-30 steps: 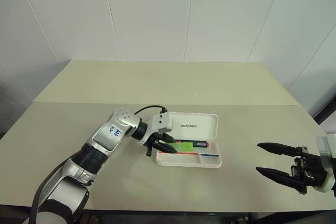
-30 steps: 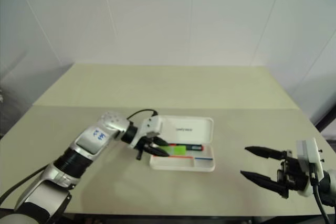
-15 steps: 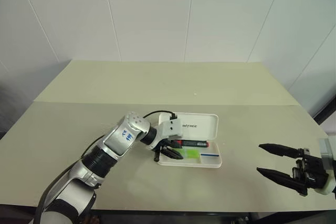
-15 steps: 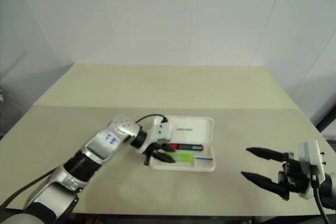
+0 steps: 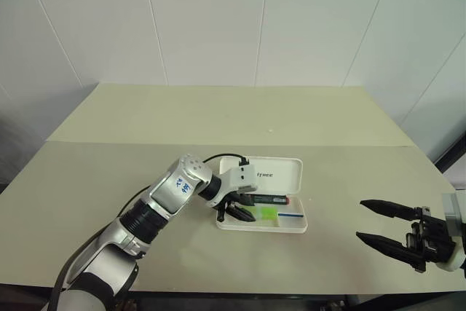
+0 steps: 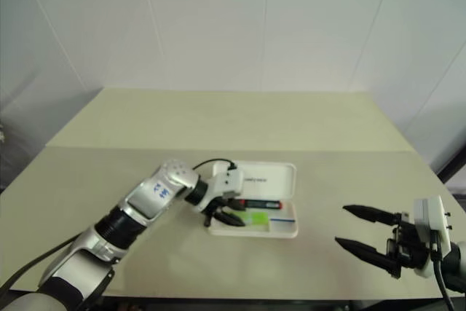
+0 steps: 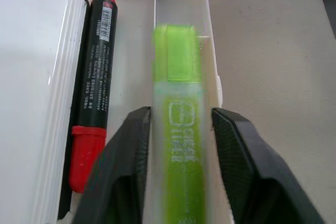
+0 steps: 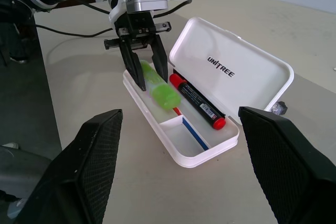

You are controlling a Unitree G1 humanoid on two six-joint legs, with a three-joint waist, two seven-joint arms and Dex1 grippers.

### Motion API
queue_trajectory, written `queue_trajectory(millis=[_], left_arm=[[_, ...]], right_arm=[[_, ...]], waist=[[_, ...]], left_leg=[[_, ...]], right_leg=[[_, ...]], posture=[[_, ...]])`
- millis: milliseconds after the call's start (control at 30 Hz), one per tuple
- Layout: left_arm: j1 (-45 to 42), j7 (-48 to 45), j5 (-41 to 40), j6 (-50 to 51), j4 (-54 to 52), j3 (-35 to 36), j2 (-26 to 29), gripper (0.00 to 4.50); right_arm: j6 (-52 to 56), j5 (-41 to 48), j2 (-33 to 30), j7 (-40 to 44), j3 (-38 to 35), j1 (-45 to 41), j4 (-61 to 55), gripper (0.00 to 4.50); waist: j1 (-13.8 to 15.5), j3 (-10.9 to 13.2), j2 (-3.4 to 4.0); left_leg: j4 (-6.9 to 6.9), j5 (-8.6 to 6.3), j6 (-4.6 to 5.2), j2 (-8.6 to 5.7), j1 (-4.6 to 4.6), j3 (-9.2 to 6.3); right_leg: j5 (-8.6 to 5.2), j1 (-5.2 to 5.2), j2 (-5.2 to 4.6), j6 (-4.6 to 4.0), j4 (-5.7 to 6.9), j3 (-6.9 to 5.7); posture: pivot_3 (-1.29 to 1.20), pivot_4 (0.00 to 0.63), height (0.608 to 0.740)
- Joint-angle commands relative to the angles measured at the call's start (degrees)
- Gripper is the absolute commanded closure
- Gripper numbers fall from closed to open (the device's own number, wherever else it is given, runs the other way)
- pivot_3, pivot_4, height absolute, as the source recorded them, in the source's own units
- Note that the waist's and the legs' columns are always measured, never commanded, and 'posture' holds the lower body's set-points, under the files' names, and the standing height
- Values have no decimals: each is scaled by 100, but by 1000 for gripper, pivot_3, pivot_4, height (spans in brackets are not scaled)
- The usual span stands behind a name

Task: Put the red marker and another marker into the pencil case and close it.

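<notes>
The left gripper [image 7: 181, 145] is straddling the green highlighter [image 7: 177, 129], apparently no longer pinching it, as it is lying beside the red marker [image 7: 94, 103] in the open pencil case [image 5: 291, 225] near the table's [image 5: 218, 118] front edge, while the right gripper [image 5: 386, 223] is hovering wide open.

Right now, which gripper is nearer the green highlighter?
Left. The left gripper straddles the green highlighter lying in the pencil case, one finger on each side. The right gripper hangs open, well off to the case's right.

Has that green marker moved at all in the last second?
Yes. The green marker went rightward and down into the pencil case tray, beside the red marker.
</notes>
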Motion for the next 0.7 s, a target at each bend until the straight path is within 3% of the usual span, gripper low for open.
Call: queue_trajectory(millis=[33,167,200,500,700], left_arm=[[-90,-50,-10,61,-270,-1,21,1457],[-63,-70,-19,118,-320,-20,42,147],[-60,-69,-23,131,-328,-20,42,7],[-73,88,-125,386,-329,151,-28,7],[-13,428,202,-80,102,41,-18,7]], right_arm=[[-83,64,27,-56,-173,12,-140,0],[-102,44,18,-80,-146,0,-109,0],[-104,40,17,-86,-138,-6,-104,0],[-142,-16,60,-172,-29,-95,-80,0],[-174,-73,106,-195,89,-232,-6,0]], waist=[[0,0,0],[0,0,0],[0,0,0],[1,0,0],[0,0,0]], left_leg=[[0,0,0,0,0,0],[1,0,0,0,0,0],[0,0,0,0,0,0],[1,0,0,0,0,0],[1,0,0,0,1,0]], right_leg=[[0,0,0,0,0,0],[0,0,0,0,1,0],[0,0,0,0,1,0],[0,0,0,0,2,0],[0,0,0,0,3,0]], posture=[[0,150,740],[0,150,740],[0,150,740],[0,150,740],[0,150,740]])
